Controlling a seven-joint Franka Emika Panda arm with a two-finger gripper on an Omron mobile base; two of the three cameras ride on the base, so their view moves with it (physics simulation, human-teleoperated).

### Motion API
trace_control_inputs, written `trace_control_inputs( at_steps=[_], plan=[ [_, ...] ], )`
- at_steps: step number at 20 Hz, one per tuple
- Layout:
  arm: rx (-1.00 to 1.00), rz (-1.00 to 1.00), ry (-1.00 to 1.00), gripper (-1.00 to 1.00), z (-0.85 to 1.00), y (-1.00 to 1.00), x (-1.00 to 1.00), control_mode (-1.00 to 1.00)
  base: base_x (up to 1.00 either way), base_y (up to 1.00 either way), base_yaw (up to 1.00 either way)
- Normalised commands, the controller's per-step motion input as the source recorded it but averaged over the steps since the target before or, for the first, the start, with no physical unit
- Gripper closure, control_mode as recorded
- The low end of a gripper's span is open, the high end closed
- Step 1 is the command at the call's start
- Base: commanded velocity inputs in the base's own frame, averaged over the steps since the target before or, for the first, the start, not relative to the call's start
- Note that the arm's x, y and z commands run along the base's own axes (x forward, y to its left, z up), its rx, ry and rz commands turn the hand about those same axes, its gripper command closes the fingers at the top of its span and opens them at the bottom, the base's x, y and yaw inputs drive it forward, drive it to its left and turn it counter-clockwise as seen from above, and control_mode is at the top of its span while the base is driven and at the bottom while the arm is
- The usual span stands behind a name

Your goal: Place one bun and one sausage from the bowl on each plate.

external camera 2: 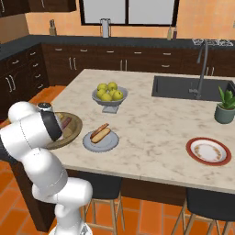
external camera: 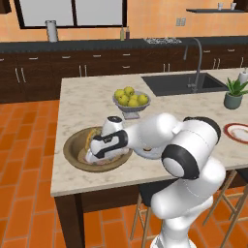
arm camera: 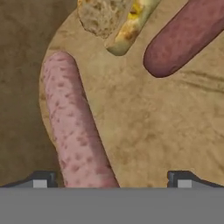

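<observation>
Hand view: sausage (arm camera: 76, 127) between parted jaws

This is a kitchen — a stone-topped bench (external camera 2: 151, 119) with a sink (external camera 2: 188, 87) and tap (external camera 2: 202, 69), dark cupboards (external camera 2: 92, 64), orange floor tiles (external camera: 24, 160).

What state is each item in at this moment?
Bowl: holds a bun and two sausages.
Pink sausage: lying loose, between the open jaws.
Dark sausage: lying loose.
Grey-blue plate: bun on it.
Red-rimmed plate: bare.
Gripper: open, low over the bowl.
Fruit bowl: full.
</observation>
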Motion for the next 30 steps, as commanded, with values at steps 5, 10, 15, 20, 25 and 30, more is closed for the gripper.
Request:
trace_control_inputs(
  at_steps=[5, 10, 15, 20, 25, 30],
  plan=[
    [-0.03, 0.0, 0.0, 1.0, -0.17, 0.08, 0.06, -1.0, 0.0, 0.0, 0.0],
    [0.0, 0.0, -0.02, 1.0, 0.57, -0.08, -0.12, -1.0, 0.0, 0.0, 0.0],
    [0.05, -0.01, -0.02, 1.0, 1.0, -0.55, -0.27, -1.0, 0.0, 0.0, 0.0],
    [0.08, -0.13, 0.0, 1.0, 0.97, -0.98, -0.39, -1.0, 0.0, 0.0, 0.0],
    [0.02, -0.28, 0.0, 1.0, 0.48, -1.0, -0.07, -1.0, 0.0, 0.0, 0.0],
    [0.0, -0.35, 0.0, 1.0, -0.06, -1.0, 0.16, -1.0, 0.0, 0.0, 0.0]
  ],
)
